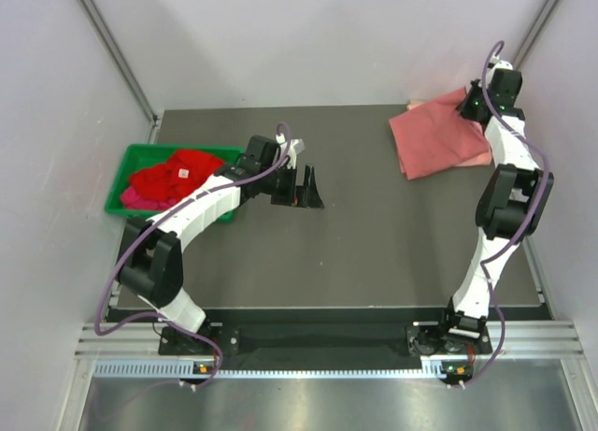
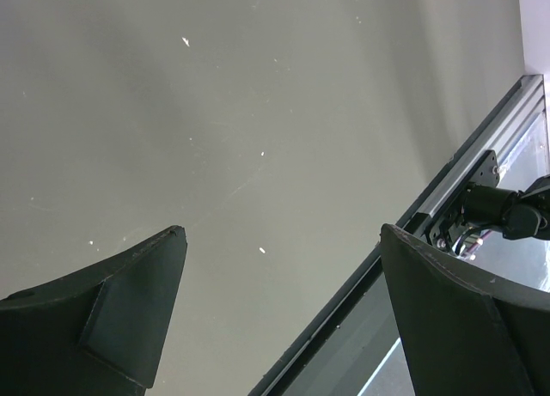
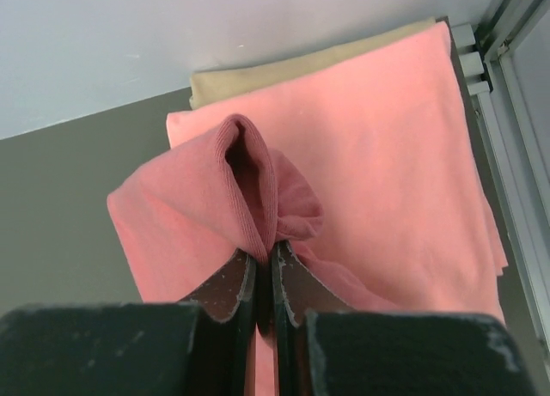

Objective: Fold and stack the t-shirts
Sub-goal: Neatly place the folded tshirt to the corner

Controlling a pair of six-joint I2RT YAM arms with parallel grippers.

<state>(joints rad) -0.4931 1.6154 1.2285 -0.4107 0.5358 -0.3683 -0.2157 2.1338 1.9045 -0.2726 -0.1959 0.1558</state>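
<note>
Salmon-pink folded t-shirts point(image 1: 439, 143) lie stacked at the far corner of the table point(image 1: 374, 253), well across from the green bin point(image 1: 140, 151). The right gripper point(image 3: 265, 267) is clenched on a ribbed fold of the top tee point(image 3: 206, 198) there. The left gripper point(image 1: 299, 190) hangs just beside the bin, jaws spread wide, grasping nothing. Red and magenta t-shirts point(image 1: 177, 174) lie crumpled inside the bin.

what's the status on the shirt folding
Right gripper shut on salmon pink t-shirt edge, far right corner. Left gripper open, empty, over table. Green bin holds red and magenta t-shirts. Nothing in the way.
</note>
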